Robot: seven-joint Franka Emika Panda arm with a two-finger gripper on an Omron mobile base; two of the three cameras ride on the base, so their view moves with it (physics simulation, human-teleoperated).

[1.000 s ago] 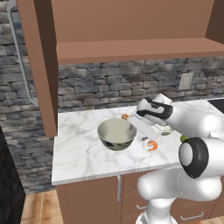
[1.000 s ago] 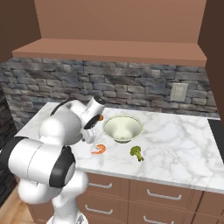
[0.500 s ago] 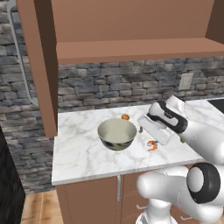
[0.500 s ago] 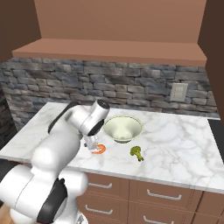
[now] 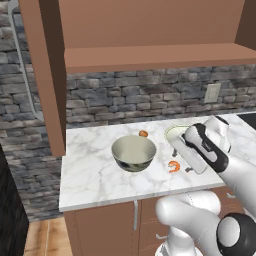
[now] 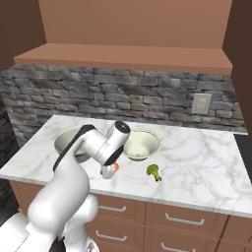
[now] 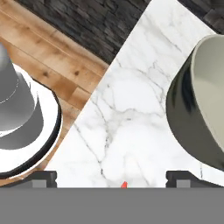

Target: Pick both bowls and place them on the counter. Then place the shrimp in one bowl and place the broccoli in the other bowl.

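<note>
Your gripper (image 7: 111, 177) stands spread, empty, above the curled orange shrimp (image 5: 174, 166) near the marble worktop's (image 5: 95, 170) front edge. Mottled deep bowl (image 5: 133, 153) beside it; your right view adds the lumpy broccoli (image 6: 154, 171) and cream bowl (image 6: 141, 144).

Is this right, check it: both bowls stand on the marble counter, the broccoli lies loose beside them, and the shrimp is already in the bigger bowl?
Not quite. The shrimp lies on the counter, right of the bigger bowl, as the left base view shows; that bowl is empty. Both bowls do stand on the counter, and the broccoli lies loose by the smaller bowl.
</note>
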